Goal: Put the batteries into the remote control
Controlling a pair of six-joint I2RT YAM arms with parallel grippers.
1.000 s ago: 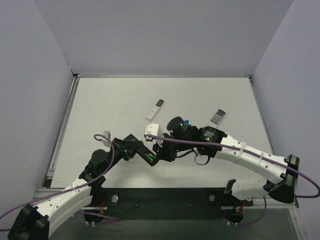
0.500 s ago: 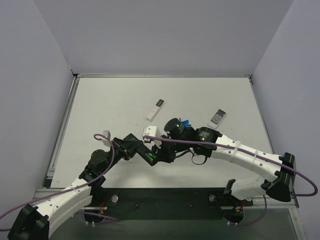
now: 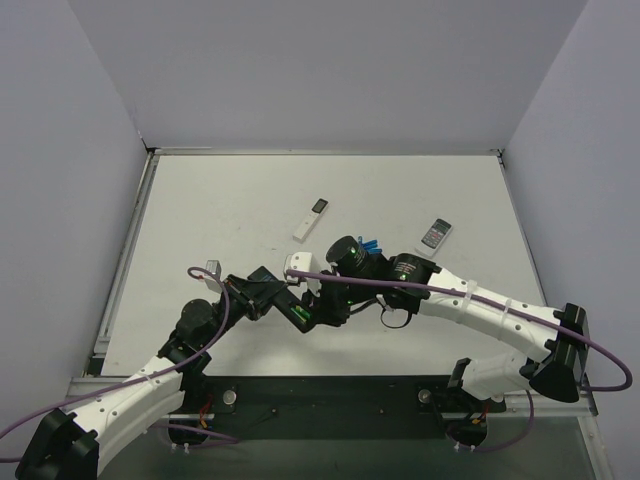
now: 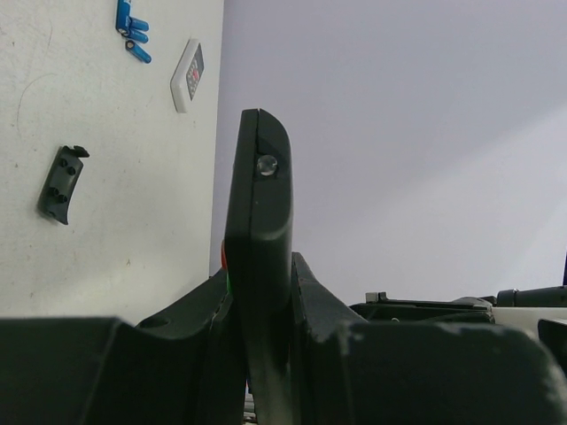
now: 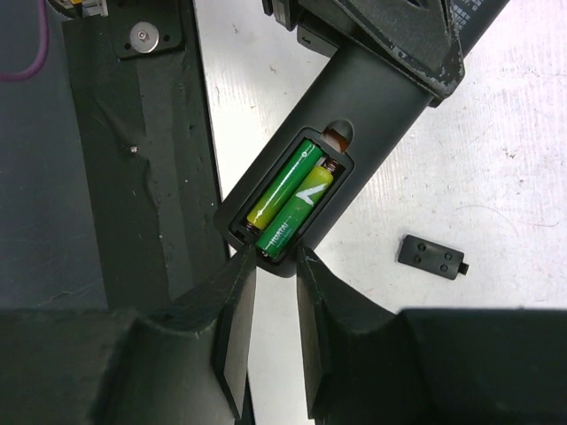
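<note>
The right hand (image 5: 273,258) has edged left, narrowly open, empty, beside batteries (image 5: 288,199) in the remote control (image 5: 372,93) the left hand (image 4: 259,297) clamps.

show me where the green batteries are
Right wrist view: both green batteries lie side by side in the black remote's open compartment, left of a small black piece on the table.
</note>
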